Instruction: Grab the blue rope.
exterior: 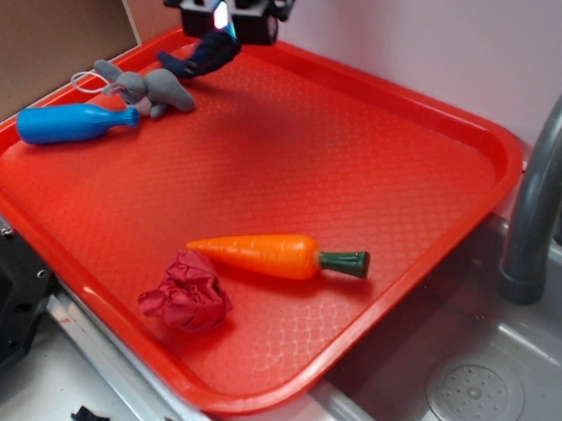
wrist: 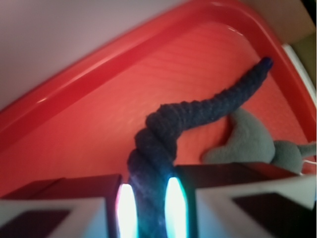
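Observation:
The blue rope [exterior: 205, 57] is a dark navy braided cord at the far left corner of the red tray [exterior: 448, 148]. My gripper [exterior: 223, 21] is above that corner and is shut on one end of the rope. The rope hangs from the jaws, its free end trailing down toward the tray beside the grey plush mouse [exterior: 148, 86]. In the wrist view the rope [wrist: 198, 111] runs up from between the two glowing pads [wrist: 173, 206], curves right, and its tip lies past the mouse [wrist: 252, 141].
A bright-blue plastic bottle toy [exterior: 69, 123] lies left of the mouse. A toy carrot [exterior: 281, 256] and a crumpled dark-red cloth [exterior: 186, 296] lie near the tray's front. A grey sink [exterior: 473, 392] with a faucet [exterior: 552, 169] is at right.

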Available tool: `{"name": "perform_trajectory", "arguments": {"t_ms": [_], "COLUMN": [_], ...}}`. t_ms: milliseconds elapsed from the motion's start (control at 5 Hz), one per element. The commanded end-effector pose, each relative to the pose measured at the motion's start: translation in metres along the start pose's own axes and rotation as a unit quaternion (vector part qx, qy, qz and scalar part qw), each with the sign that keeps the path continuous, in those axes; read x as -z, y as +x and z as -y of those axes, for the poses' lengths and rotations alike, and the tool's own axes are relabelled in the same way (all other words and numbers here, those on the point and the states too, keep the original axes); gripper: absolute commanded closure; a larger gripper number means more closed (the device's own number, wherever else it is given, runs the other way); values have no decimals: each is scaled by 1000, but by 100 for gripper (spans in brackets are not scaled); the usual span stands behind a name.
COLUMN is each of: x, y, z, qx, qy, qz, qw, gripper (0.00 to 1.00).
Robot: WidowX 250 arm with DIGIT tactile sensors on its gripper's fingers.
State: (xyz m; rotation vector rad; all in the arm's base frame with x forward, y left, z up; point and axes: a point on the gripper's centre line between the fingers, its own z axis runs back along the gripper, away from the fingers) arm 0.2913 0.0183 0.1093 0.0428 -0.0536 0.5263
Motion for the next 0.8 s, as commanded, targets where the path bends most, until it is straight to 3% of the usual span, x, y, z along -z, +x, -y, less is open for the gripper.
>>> {"name": "perform_trajectory", "arguments": {"t_ms": [0,200,400,600], "x": [-108,-120,-112,-107], "y": [-54,-71,-82,-82], "z": [-8,-7,-1,-2], "qx": [92,120,99,80], "qy": [-78,-79,-77,-63], "qz": [44,26,54,59], "qw": [992,989,991,993], "gripper": [100,100,100,100]}}
